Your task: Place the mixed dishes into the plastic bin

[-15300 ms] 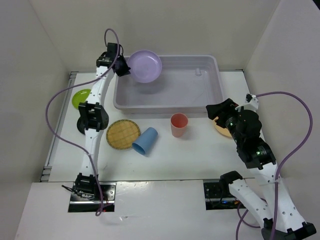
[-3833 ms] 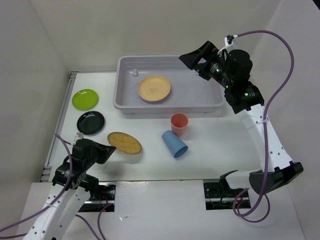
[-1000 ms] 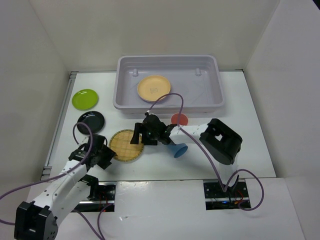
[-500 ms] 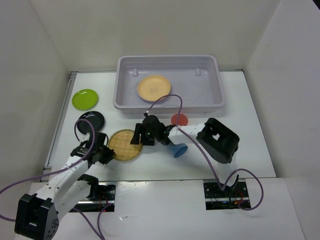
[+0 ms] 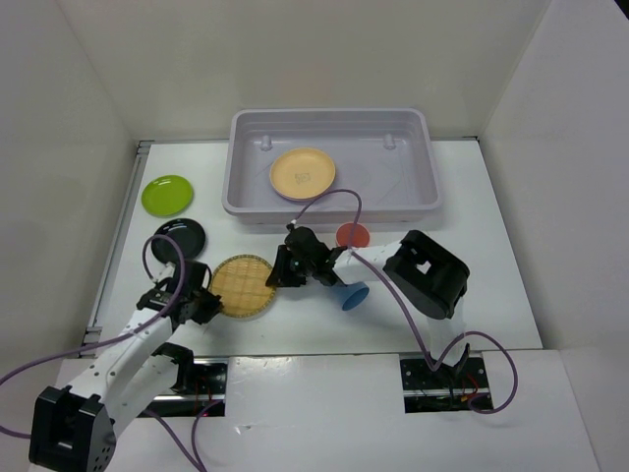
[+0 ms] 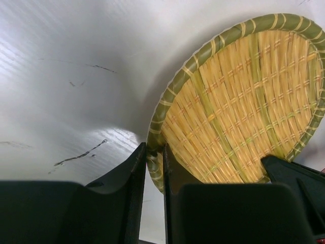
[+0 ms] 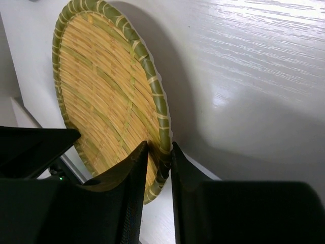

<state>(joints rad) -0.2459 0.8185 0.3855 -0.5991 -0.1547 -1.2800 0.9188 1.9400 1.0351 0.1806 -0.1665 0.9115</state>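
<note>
Left arm [image 5: 118, 359]: I am holding it stretched low from the near edge, left gripper [image 6: 154, 157] pinching the woven tan plate [image 5: 244, 286] at its near-left rim.
Right arm [image 5: 428, 275]: I am holding it folded, elbow raised right of that plate, right gripper [image 7: 158, 152] pinching its right rim.

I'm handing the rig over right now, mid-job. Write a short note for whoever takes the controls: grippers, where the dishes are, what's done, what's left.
Left gripper: shut on the near-left rim of the woven plate.
Right gripper: shut on the opposite rim of the same plate.
I cannot tell whether the plate is off the table.
Done: the orange-yellow plate lies in the plastic bin.
Left: the woven plate; the black plate and lime green plate at the left; the salmon-red cup, upright in front of the bin; the blue cup, on its side.
</note>
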